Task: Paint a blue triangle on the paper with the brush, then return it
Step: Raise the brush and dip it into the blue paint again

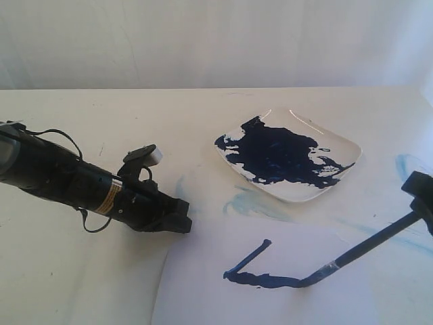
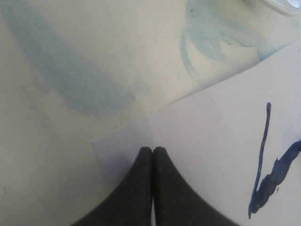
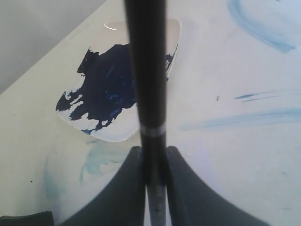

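Cream table, right hand pinching brush, tip on blue triangle base, left hand pressed together at paper corner

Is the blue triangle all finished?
No, the blue triangle has only a thick base and one thin slanted side on the paper, and the brush tip sits at the end of the base.

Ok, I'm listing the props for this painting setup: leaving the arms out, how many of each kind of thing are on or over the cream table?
White square plate smeared with dark-blue paint: 1
White rectangular paper sheet: 1
Black-handled paintbrush: 1
Total: 3
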Robot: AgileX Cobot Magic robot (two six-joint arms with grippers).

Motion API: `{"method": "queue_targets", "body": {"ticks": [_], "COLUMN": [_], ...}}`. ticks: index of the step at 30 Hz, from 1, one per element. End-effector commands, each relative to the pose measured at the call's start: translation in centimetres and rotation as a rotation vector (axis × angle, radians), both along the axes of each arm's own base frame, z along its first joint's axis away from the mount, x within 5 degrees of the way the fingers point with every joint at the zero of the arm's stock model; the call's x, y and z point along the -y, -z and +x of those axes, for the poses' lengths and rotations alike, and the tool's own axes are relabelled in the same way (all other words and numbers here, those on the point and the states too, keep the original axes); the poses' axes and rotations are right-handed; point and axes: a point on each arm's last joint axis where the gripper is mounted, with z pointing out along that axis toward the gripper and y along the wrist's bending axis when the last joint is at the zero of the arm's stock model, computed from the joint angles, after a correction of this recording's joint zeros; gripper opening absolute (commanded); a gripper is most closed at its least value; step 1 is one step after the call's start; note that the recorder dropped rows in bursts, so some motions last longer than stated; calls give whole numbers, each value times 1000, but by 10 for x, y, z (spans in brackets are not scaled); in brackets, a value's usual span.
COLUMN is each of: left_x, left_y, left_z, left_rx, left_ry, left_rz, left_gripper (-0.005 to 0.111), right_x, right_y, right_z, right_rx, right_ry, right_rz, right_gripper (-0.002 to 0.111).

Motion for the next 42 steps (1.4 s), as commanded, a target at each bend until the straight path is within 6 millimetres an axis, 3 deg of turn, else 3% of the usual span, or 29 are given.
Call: {"method": "queue_targets", "body": {"ticks": [1, 6, 11, 16, 22, 29, 42], "left_x": [0, 0, 0, 0, 0, 0, 0], "left_y": [2, 2, 2, 2, 2, 2, 2], "left_z": [-1, -1, -1, -1, -1, -1, 0], "left_rx": [11, 11, 11, 11, 11, 11, 13], "left_ry": [9, 9, 9, 9, 9, 9, 7], "left_rz": [22, 22, 22, 22, 22, 22, 24], "left_gripper": [0, 0, 0, 0, 0, 0, 0], "right_x": [1, -9, -16, -20, -42, -72, -86], "right_y": [-3, -14, -39, -63, -82, -87, -113], "right_z": [-3, -2, 3, 18, 42, 61, 57], "right_rx": [33, 131, 289, 324, 379, 390, 391], "right_ry": [-27, -145, -234, -174, -298, -474, -678], "right_rz": [12, 44, -22, -72, -305, -373, -428], "right_gripper": [0, 0, 0, 0, 0, 0, 0]}}
